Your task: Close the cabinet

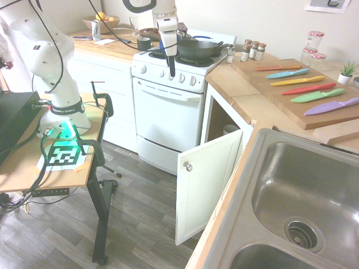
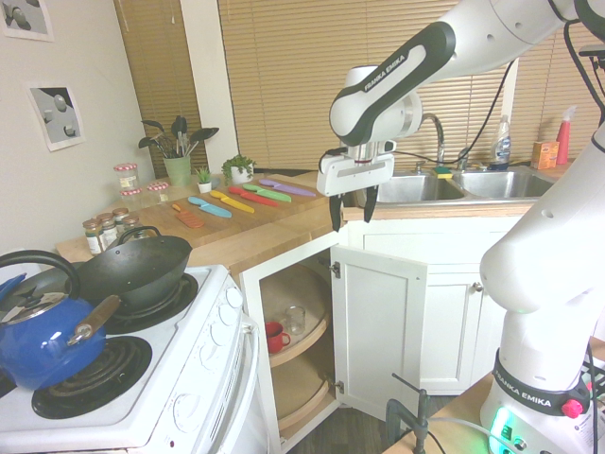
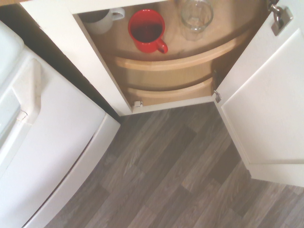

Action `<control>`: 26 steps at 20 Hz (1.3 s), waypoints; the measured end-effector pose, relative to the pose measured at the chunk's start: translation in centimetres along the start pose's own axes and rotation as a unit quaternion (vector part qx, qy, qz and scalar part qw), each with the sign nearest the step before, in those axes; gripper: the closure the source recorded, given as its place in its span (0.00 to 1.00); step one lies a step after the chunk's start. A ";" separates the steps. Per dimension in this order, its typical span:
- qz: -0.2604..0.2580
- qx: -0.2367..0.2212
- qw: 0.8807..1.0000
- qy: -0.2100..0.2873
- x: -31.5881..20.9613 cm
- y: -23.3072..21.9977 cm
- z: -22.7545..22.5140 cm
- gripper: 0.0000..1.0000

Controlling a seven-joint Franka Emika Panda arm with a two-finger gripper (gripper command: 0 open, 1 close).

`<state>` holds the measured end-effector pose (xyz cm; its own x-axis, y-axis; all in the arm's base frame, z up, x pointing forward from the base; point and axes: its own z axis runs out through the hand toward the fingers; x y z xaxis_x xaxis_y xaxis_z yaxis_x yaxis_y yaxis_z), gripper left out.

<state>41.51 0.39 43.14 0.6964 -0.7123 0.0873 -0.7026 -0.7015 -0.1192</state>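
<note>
The white cabinet (image 1: 221, 120) beside the oven stands with its door (image 1: 205, 179) swung out wide over the floor; a small silver knob (image 1: 188, 166) sits near the door's top corner. In the second exterior view the door (image 2: 383, 322) hangs ajar from its hinges, baring curved wooden shelves (image 2: 301, 345). My gripper (image 2: 352, 210) hovers at countertop height, above and in front of the opening, fingers open and empty, touching nothing. In the first exterior view the gripper (image 1: 171, 68) hangs before the stove top. The wrist view looks down on the door (image 3: 266, 109) and the shelves (image 3: 185, 57).
A red mug (image 3: 146, 29), a glass (image 3: 195, 14) and a white mug (image 3: 102, 19) stand on the shelf. The white oven (image 1: 168, 112) with a wok (image 1: 197, 49) adjoins the cabinet. Coloured knives (image 1: 311, 89) lie on a board; the sink (image 1: 303, 202) is nearby. Wood floor (image 3: 171, 171) lies below.
</note>
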 end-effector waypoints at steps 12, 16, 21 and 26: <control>0.027 0.001 1.000 0.006 3.9 1.6 6.8 0.00; 0.042 0.003 0.999 0.004 7.3 4.2 8.9 0.00; 0.043 0.021 0.999 0.000 12.6 7.1 11.2 0.00; 0.046 0.036 0.998 -0.003 17.1 9.5 13.8 0.00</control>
<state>48.74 -18.19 29.84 0.6301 -0.7736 0.0672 -0.7518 -0.6294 -0.1968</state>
